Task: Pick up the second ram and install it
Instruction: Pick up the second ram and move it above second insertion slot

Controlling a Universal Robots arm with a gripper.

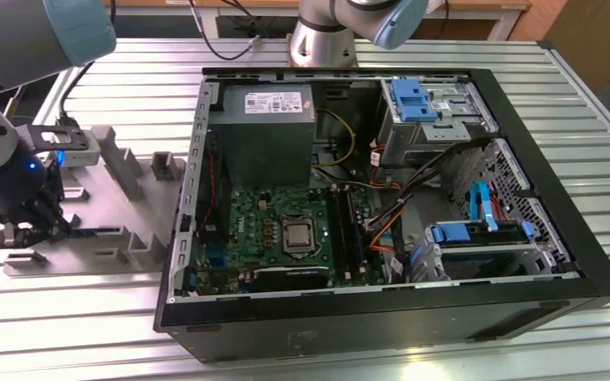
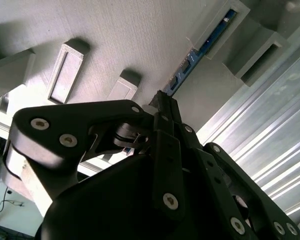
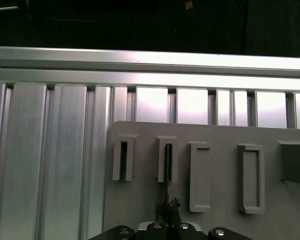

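The second ram (image 2: 205,47) is a thin blue-green stick standing on edge in the slotted blocks of the grey fixture plate (image 1: 93,198) at the exterior view's left. My gripper (image 1: 21,234) is down at the plate's near end. In the second wrist view its black fingers (image 2: 165,112) meet at the stick's end, so the gripper (image 2: 164,102) looks shut on it. The first wrist view shows the ram (image 3: 167,165) edge-on, running from a slotted block to my gripper (image 3: 168,205). The black memory slots (image 1: 345,230) lie on the green motherboard inside the open case.
The open computer case (image 1: 559,103) takes up the middle and the exterior view's right, with cables, drive cages and a power supply inside. Upright grey blocks (image 1: 125,167) rise from the fixture plate. Another arm's base (image 1: 321,44) stands behind the case on the slatted aluminium table (image 1: 72,302).
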